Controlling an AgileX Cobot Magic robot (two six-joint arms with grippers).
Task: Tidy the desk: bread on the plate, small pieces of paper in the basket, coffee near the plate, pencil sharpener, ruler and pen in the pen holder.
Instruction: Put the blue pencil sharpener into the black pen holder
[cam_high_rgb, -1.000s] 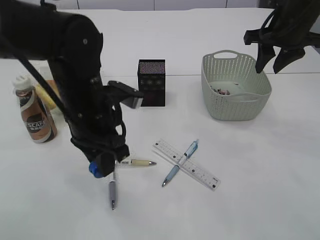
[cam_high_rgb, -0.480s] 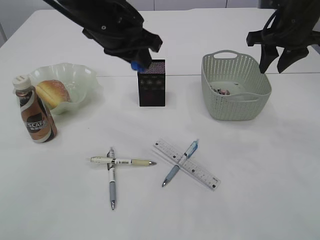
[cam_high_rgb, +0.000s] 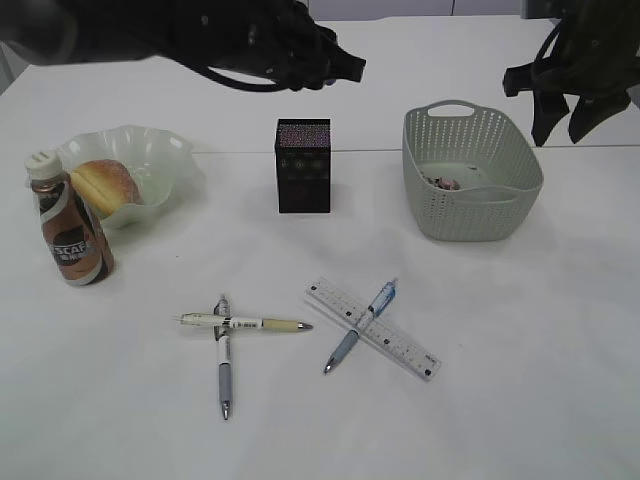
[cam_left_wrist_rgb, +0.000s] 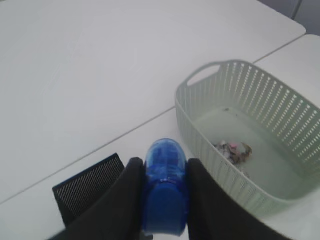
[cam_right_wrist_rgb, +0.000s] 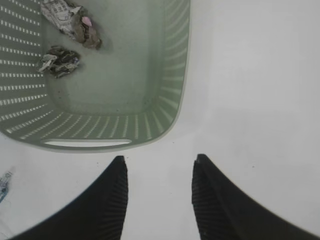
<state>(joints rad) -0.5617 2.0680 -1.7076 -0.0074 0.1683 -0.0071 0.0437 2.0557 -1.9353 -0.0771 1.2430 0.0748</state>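
Observation:
My left gripper (cam_left_wrist_rgb: 164, 167) is shut on the blue pencil sharpener (cam_left_wrist_rgb: 164, 195), held in the air just above and behind the black mesh pen holder (cam_left_wrist_rgb: 87, 187) (cam_high_rgb: 302, 165). My right gripper (cam_right_wrist_rgb: 159, 162) (cam_high_rgb: 565, 115) hangs open and empty to the right of the grey-green basket (cam_high_rgb: 470, 185), which holds small pieces of paper (cam_right_wrist_rgb: 70, 22). The bread (cam_high_rgb: 103, 185) lies on the pale wavy plate (cam_high_rgb: 165, 160), and the coffee bottle (cam_high_rgb: 68, 220) stands beside it. The clear ruler (cam_high_rgb: 390, 342) lies on the table under a blue pen (cam_high_rgb: 360, 327). Two crossed pens (cam_high_rgb: 245, 323) lie left of it.
The left arm (cam_high_rgb: 230, 35) stretches across the top of the exterior view, over the back of the table. A seam line runs across the table behind the pen holder and basket.
The left arm rose from the crossed pens at the table's front, carrying the sharpener up and back over the pen holder. The right gripper barely shifted.

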